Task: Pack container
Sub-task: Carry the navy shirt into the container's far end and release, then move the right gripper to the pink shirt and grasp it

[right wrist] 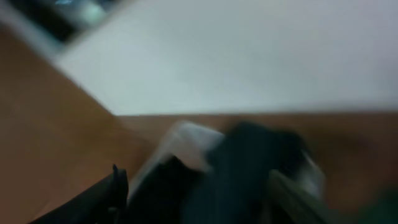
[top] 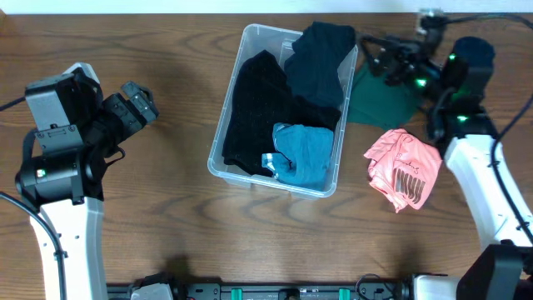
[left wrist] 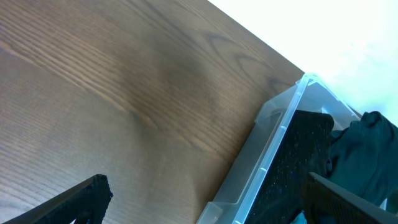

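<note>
The clear plastic container (top: 226,108) stands at the table's middle. It holds a black garment (top: 254,112), a blue garment (top: 304,154) and a dark navy garment (top: 321,54) that drapes over its far right rim. My left gripper (top: 140,102) is open and empty, left of the container. In the left wrist view (left wrist: 206,183) the container's rim (left wrist: 273,143) lies between its fingers, farther off. My right gripper (top: 375,54) hovers by the container's far right corner. In the blurred right wrist view (right wrist: 196,180) it is open, with the navy garment (right wrist: 249,162) ahead.
A dark green garment (top: 379,100) lies right of the container, under the right arm. A pink garment (top: 402,167) with dark stripes lies nearer the front right. Bare wooden table (top: 166,183) stretches left of the container.
</note>
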{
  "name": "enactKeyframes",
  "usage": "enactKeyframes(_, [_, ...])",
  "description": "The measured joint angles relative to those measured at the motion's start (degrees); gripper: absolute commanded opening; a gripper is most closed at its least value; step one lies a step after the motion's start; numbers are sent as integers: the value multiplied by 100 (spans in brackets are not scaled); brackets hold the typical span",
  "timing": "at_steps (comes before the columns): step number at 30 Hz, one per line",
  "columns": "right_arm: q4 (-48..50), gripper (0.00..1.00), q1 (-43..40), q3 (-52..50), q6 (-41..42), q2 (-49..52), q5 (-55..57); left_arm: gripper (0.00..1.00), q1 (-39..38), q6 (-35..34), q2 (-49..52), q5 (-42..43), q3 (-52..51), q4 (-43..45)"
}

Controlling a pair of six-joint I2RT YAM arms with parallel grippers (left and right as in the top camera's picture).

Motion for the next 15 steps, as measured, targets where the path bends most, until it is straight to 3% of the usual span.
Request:
enactKeyframes(3, [-999, 91, -538, -11, -68, 9, 210, 98, 0, 0, 0, 2, 0, 2])
enactKeyframes(10, [-2973, 96, -1915, -24, -476, 26, 1078, 98, 0, 0, 0, 0, 0, 4])
enactKeyframes(15, [-4124, 99, -2382, -37, -647, 138, 1770, 98, 2, 0, 0, 2, 0, 2])
